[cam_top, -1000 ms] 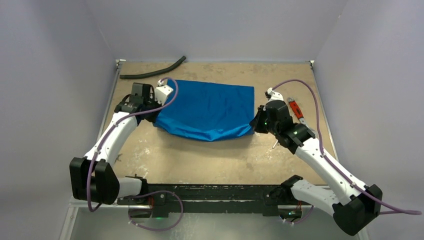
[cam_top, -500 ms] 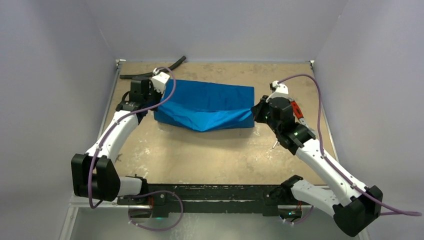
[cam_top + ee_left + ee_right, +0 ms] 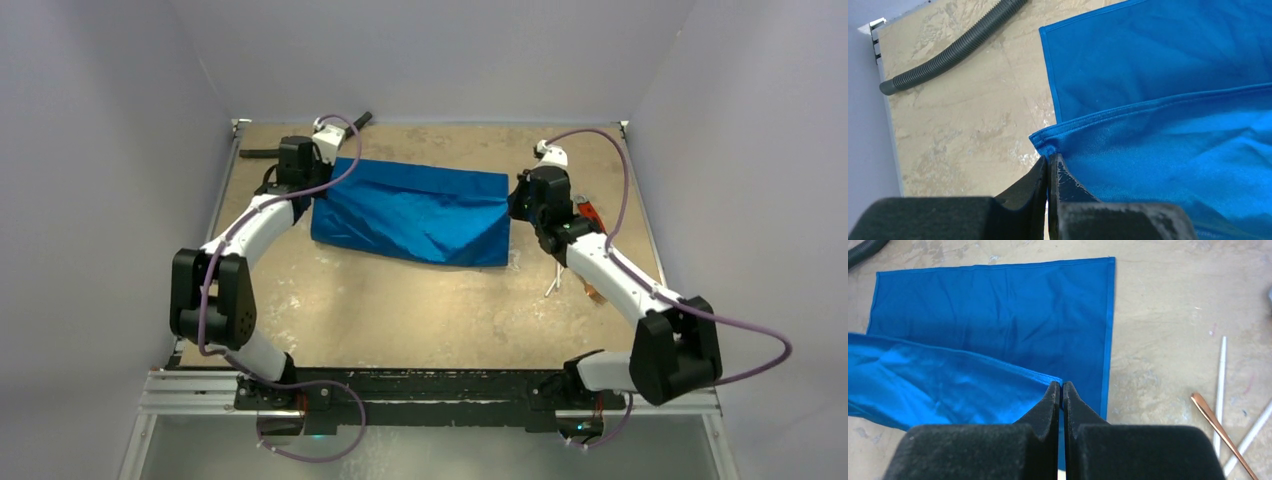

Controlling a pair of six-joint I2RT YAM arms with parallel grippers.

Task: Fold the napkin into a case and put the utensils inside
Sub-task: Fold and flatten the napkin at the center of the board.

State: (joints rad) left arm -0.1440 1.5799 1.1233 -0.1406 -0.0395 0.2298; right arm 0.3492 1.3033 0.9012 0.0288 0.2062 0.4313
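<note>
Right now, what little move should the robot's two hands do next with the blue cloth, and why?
Probably carry both pinched corners a bit toward the back edge, then lower them. The left gripper and right gripper are each shut on a corner of the napkin. The folded-over layer stops short of the lower layer's far edge, so the fold looks unfinished.

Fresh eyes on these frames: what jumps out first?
The blue napkin dominates the centre, half folded, one edge raised over the flat layer. The left gripper and the right gripper are each shut on a corner of that edge. A black hose lies far left; utensils lie right of the napkin.
</note>
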